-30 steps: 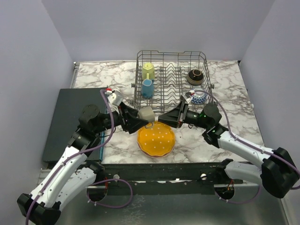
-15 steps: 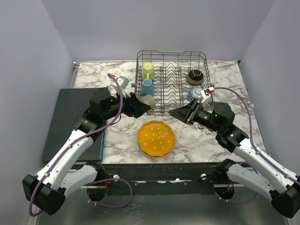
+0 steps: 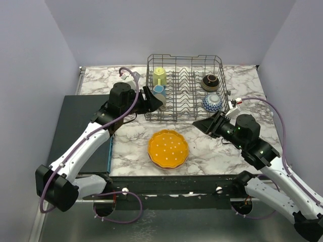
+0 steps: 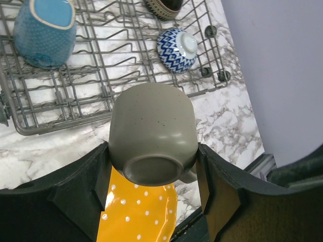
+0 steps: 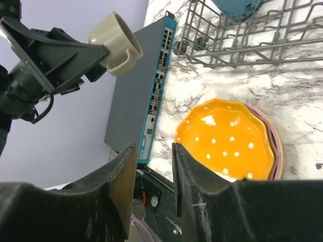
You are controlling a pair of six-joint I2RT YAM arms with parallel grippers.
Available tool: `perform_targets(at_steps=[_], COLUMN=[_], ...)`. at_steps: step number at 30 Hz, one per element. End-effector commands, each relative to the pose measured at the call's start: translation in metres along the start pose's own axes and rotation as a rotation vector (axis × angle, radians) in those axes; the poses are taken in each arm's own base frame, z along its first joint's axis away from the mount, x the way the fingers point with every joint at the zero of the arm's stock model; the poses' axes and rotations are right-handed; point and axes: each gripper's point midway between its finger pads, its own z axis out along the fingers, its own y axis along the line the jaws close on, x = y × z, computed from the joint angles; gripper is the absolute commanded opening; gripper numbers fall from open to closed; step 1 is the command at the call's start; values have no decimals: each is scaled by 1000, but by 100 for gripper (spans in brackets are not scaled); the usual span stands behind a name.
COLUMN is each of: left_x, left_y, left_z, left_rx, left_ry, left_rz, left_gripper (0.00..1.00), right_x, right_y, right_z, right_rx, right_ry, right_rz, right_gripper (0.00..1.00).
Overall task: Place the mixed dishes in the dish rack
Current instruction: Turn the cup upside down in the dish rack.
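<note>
My left gripper (image 4: pixel 154 171) clamps the grey mug (image 4: pixel 151 126) by its sides, held in the air at the near left edge of the dish rack (image 3: pixel 171 117). My right gripper (image 5: pixel 153 151) stands part open and empty, above the table (image 3: pixel 212 154), right of the orange dotted plate (image 3: pixel 168 149).

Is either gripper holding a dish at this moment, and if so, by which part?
The left gripper clamps the grey mug by its round body near the base, one finger on each side. The right gripper holds nothing.
</note>
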Motion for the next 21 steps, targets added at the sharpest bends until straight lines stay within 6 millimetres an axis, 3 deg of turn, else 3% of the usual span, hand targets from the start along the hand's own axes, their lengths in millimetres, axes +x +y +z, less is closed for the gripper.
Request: perform_targets(at_steps=[1, 21], left_x=[-22, -10], left_y=[6, 60], left_z=[9, 84], left_rx=[-84, -352], left_ry=[-65, 68], left_rz=[-68, -174], left_gripper=[0, 0], right_x=[-5, 5], right_y=[-14, -30], right_z=[-8, -16], right_rx=[74, 126], right_ry=[-24, 12], right_rz=[-51, -103], right_gripper=[40, 41])
